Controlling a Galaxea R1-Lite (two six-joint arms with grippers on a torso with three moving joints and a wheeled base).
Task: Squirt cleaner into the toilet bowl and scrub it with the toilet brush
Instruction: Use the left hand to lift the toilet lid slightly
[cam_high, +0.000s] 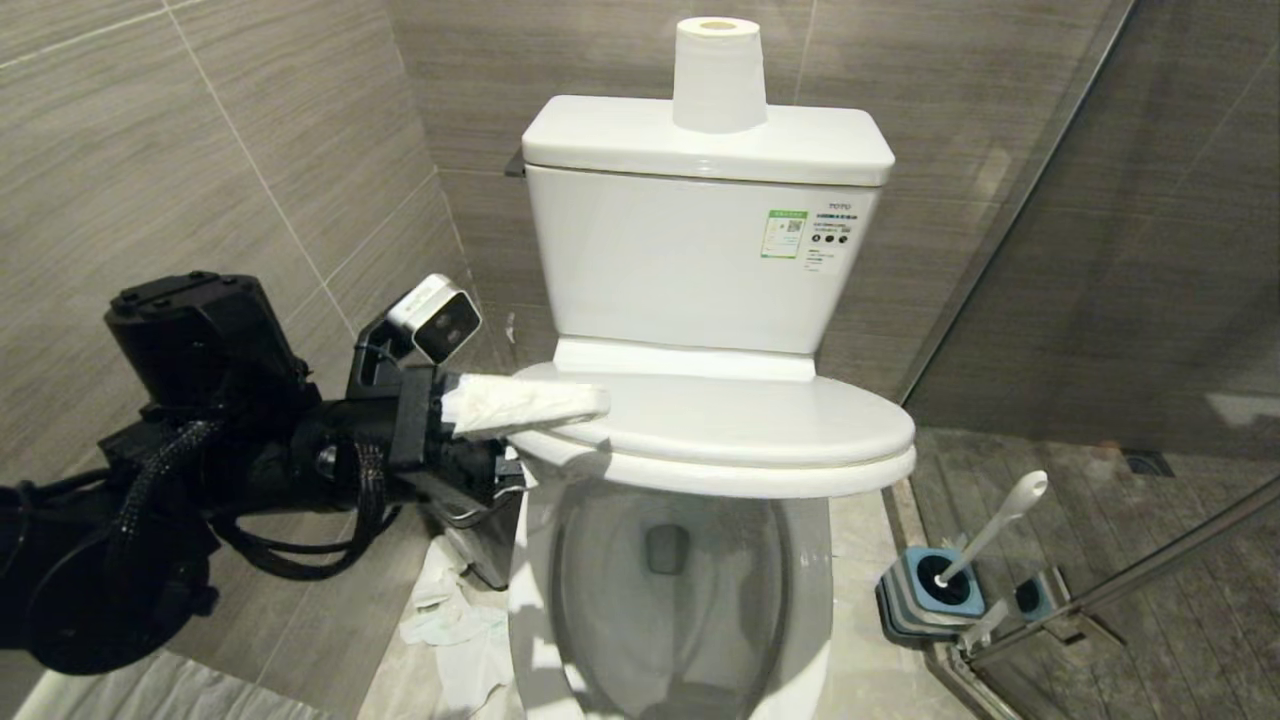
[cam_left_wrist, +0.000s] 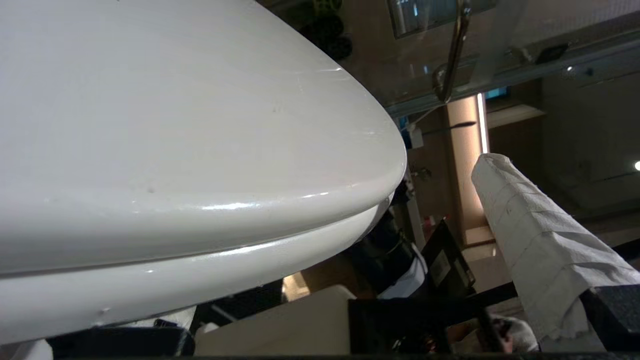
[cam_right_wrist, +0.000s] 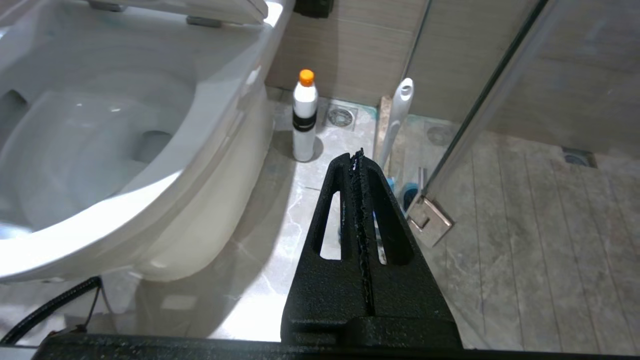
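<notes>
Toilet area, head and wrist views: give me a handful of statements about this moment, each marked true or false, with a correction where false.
1. The toilet lid is fully raised against the tank. False: it hangs partly lowered over the toilet bowl.
2. The left gripper is at the lid's edge, its fingers wrapped in white paper. True.
3. The toilet brush is in the bowl. False: it stands in its holder on the floor.
4. The cleaner bottle stands upright on the floor beside the toilet. True.
5. The right gripper is open. False: its jaws are shut on nothing.
6. A toilet paper roll stands on the tank. True.
</notes>
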